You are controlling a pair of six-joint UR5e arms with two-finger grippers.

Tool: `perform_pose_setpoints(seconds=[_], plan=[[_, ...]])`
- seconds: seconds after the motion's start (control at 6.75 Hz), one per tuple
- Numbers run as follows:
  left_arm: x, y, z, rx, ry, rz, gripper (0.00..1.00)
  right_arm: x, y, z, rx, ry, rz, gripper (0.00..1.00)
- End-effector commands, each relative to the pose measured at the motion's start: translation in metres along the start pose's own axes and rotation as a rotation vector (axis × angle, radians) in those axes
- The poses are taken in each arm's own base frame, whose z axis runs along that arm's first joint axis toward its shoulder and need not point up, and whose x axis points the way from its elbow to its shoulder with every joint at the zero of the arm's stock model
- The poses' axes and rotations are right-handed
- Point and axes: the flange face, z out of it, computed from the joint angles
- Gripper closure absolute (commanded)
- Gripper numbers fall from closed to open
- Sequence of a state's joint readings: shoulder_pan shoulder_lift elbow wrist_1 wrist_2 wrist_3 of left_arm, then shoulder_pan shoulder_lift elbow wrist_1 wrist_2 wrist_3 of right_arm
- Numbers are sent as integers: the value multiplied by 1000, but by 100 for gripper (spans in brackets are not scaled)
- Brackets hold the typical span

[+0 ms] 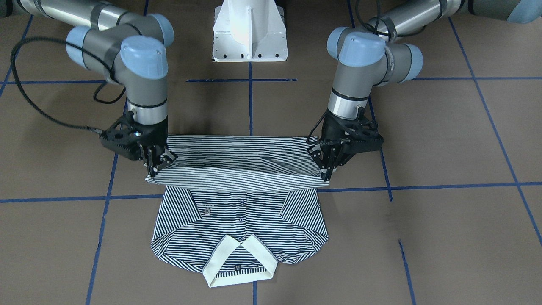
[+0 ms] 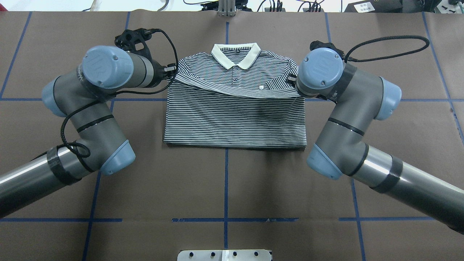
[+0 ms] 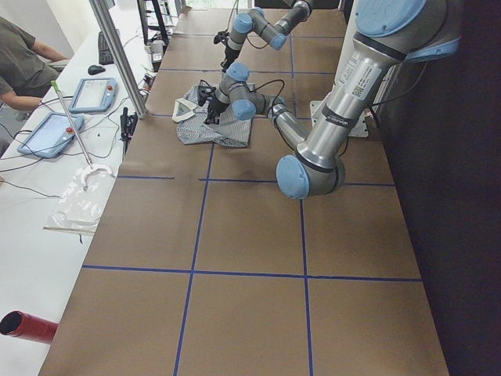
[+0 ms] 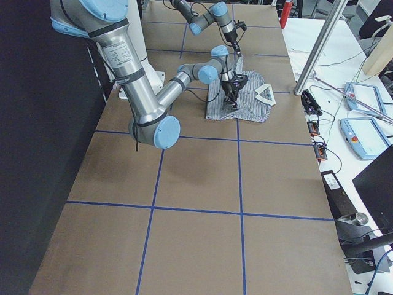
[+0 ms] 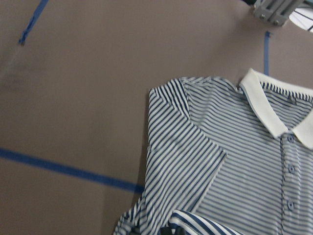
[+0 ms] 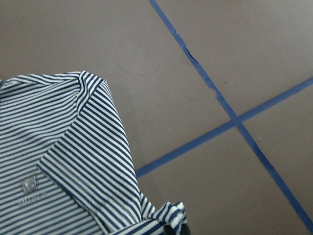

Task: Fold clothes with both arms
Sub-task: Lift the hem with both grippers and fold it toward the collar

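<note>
Our left hand [image 1: 327, 169] and right hand [image 1: 153, 166] each pinch a hem corner of the shirt [image 1: 241, 214]; the collar [image 1: 237, 260] lies straight ahead, equally far from both.

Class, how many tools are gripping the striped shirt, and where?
2. The left tool pinches one lifted hem corner of the polo shirt; the right tool pinches the opposite corner. None hidden.

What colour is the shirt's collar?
The collar is plain cream; the front-facing view shows it best.
</note>
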State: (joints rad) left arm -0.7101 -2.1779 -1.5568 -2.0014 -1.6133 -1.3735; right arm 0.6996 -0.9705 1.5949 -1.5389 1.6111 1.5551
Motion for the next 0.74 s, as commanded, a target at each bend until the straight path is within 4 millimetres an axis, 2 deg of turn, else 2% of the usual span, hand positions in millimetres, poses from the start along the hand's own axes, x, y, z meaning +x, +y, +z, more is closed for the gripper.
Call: perform_pose_setpoints(seconds=[0.0, 0.15, 0.3, 0.44, 0.59], plan=[[-4, -25, 45, 39, 20, 6, 100, -33, -52, 46, 5, 51, 14, 100], [0, -29, 69, 47, 21, 6, 100, -26, -71, 70, 15, 62, -15, 100], [-5, -33, 86, 85, 2, 5, 100, -37, -73, 79, 17, 38, -17, 100], [-6, -33, 91, 86, 8, 5, 100, -51, -75, 87, 17, 44, -17, 100], [-8, -33, 93, 86, 4, 19, 100, -56, -75, 88, 18, 34, -17, 100]])
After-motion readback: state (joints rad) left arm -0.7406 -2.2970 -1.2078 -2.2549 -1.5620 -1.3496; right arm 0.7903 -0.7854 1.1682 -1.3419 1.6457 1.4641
